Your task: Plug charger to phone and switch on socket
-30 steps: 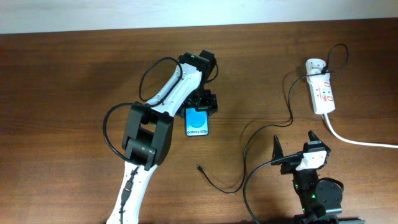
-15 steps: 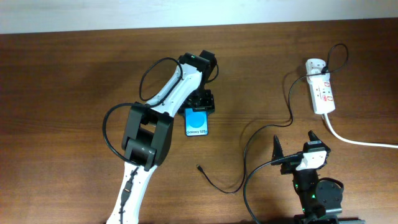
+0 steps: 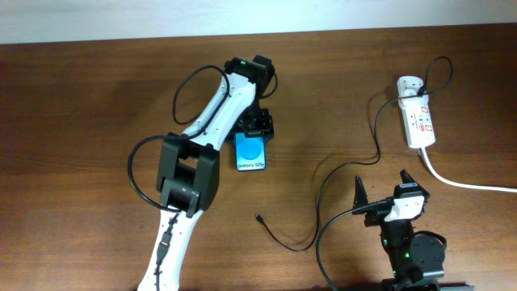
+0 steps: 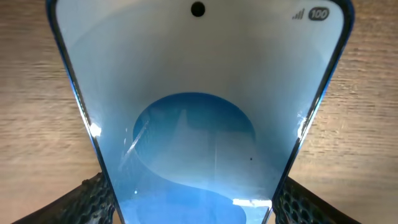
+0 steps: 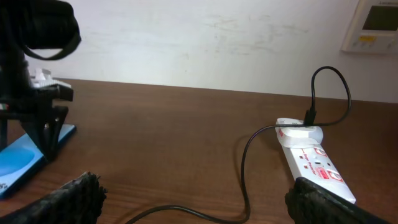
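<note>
The phone (image 3: 251, 153) is held just off the table with its blue-and-white screen up. My left gripper (image 3: 257, 129) is shut on its far end. In the left wrist view the phone (image 4: 198, 124) fills the frame, and both fingers of the left gripper (image 4: 196, 200) press its side edges. The charger (image 3: 291, 245) trails from its loose tip (image 3: 258, 217) across the wood up to the socket (image 3: 418, 121), a white strip at the right. My right gripper (image 3: 383, 187) stands open near the front edge, holding nothing. From the right wrist, the right gripper (image 5: 202, 199) frames the charger (image 5: 245, 168) and the socket (image 5: 311, 163).
The socket's thick white cord (image 3: 460, 182) runs off the right edge. The left arm (image 3: 190, 174) stretches diagonally across the left half of the table. A white wall with a thermostat (image 5: 376, 25) stands behind the table.
The left gripper has closed from wide open onto the phone. Gripper and phone have shifted a little to the left. The right arm has not moved.
</note>
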### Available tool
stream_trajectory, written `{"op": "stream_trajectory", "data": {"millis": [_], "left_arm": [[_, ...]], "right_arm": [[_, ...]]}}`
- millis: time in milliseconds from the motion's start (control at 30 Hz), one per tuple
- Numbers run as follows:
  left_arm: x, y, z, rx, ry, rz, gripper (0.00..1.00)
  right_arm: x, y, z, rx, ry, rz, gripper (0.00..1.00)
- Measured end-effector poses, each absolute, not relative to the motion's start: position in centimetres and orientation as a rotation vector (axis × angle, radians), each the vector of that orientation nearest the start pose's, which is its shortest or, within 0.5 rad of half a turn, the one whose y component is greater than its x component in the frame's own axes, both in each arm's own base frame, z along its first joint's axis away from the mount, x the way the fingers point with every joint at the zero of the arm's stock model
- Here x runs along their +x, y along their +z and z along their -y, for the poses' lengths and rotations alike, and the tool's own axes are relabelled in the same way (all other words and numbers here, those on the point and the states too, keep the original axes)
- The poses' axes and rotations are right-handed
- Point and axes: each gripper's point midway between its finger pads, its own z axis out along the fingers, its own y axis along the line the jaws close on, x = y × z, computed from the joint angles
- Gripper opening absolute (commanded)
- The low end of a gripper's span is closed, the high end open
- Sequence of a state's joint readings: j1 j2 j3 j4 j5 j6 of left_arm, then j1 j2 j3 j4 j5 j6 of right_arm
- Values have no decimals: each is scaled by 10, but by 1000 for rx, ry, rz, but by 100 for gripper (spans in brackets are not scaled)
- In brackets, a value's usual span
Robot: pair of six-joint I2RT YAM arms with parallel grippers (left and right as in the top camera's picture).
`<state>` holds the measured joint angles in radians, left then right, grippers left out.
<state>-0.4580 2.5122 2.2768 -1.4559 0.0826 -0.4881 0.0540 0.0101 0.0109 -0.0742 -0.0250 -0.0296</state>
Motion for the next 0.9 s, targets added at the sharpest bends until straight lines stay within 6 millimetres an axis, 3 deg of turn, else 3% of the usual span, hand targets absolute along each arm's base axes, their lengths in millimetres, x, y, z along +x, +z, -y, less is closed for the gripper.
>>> {"op": "stream_trajectory", "data": {"millis": [100, 267, 367, 600, 733, 900], "left_arm": [[398, 40, 226, 17, -265, -3335, 76], [382, 72, 245, 69, -947, -3374, 76], [385, 103, 244, 11, -1400, -3266, 76], [412, 169, 246, -181, -2112, -2835, 73], [426, 190, 238, -325, -2295, -2688, 76], [438, 200, 221, -495, -2385, -2611, 77]], "right_arm": [[246, 158, -18, -88, 40, -1642, 98], [246, 158, -18, -88, 39, -1642, 98], [246, 158, -18, -89, 39, -1642, 98], [246, 158, -18, -88, 40, -1642, 98], [246, 158, -18, -88, 39, -1642, 98], [246, 158, -18, -88, 39, -1642, 98]]}}
